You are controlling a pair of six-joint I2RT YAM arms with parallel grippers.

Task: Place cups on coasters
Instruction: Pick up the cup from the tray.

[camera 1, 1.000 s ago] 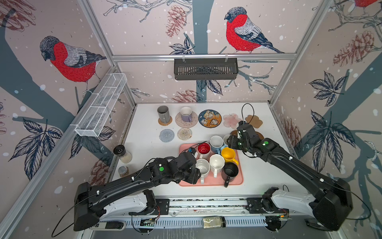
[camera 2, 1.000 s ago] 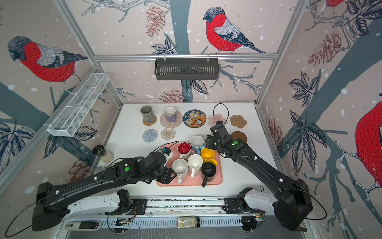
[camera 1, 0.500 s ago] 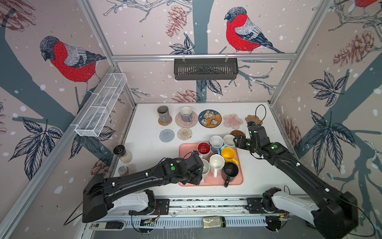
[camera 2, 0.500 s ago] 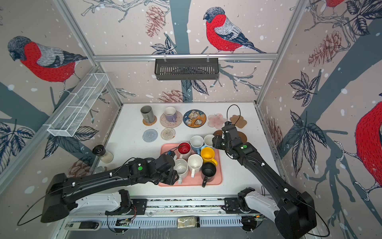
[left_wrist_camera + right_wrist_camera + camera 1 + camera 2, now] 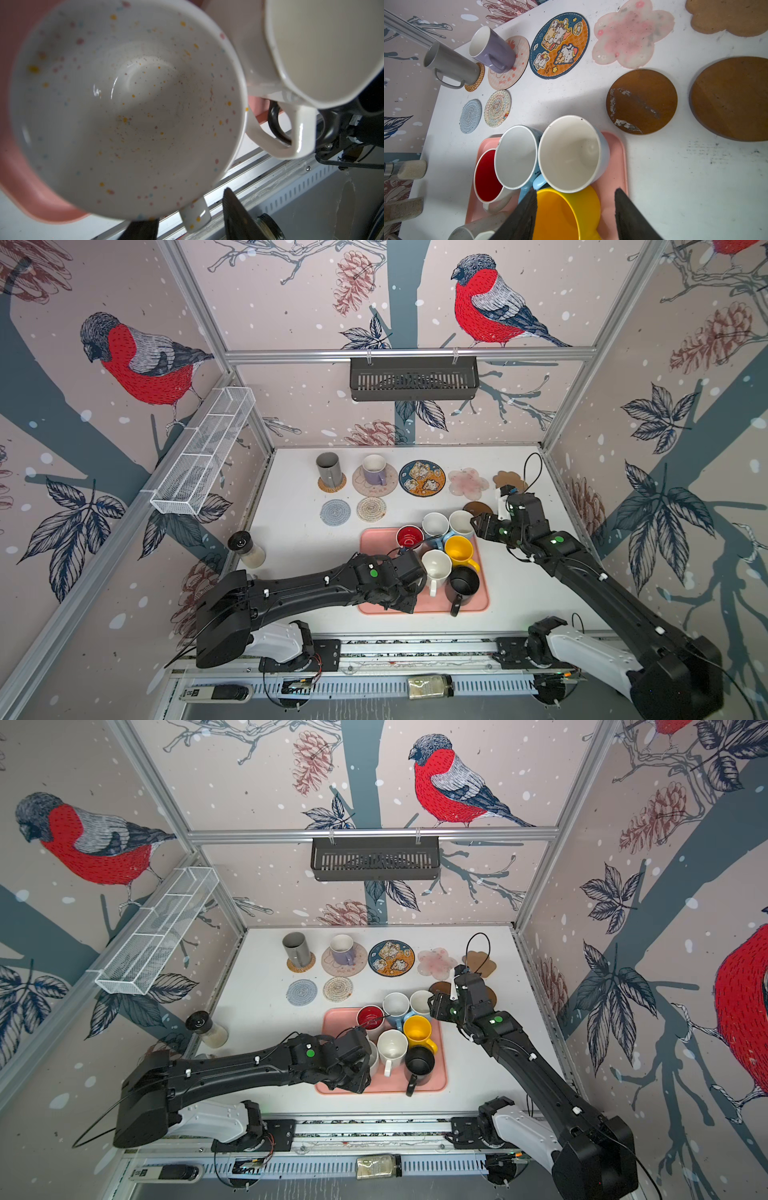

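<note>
My left gripper (image 5: 188, 207) stands open over the front left of the pink tray (image 5: 478, 605), its fingers either side of the handle of a speckled white cup (image 5: 124, 104). My right gripper (image 5: 576, 189) is open beside a light blue cup (image 5: 460, 522), above the yellow cup (image 5: 560, 216). The tray also holds red-inside (image 5: 409, 537), light blue (image 5: 435, 524), white (image 5: 436, 566) and black (image 5: 463, 585) cups. The grey cup (image 5: 329, 468) stands on the straw coaster (image 5: 332, 485), the lavender cup (image 5: 374, 470) on a beige one. Blue (image 5: 422, 478), flower (image 5: 468, 483), cloud (image 5: 509, 480), brown (image 5: 641, 101), grey (image 5: 335, 512) and cream (image 5: 371, 509) coasters lie bare.
A shaker jar (image 5: 245, 549) stands at the table's left edge. A white wire basket (image 5: 203, 452) hangs on the left wall and a black one (image 5: 413, 379) on the back wall. A second brown disc (image 5: 733, 97) lies under my right arm.
My left gripper slid toward the tray's front and its jaws narrowed around the speckled cup's handle. My right gripper shifted slightly right, beside the light blue cup.
</note>
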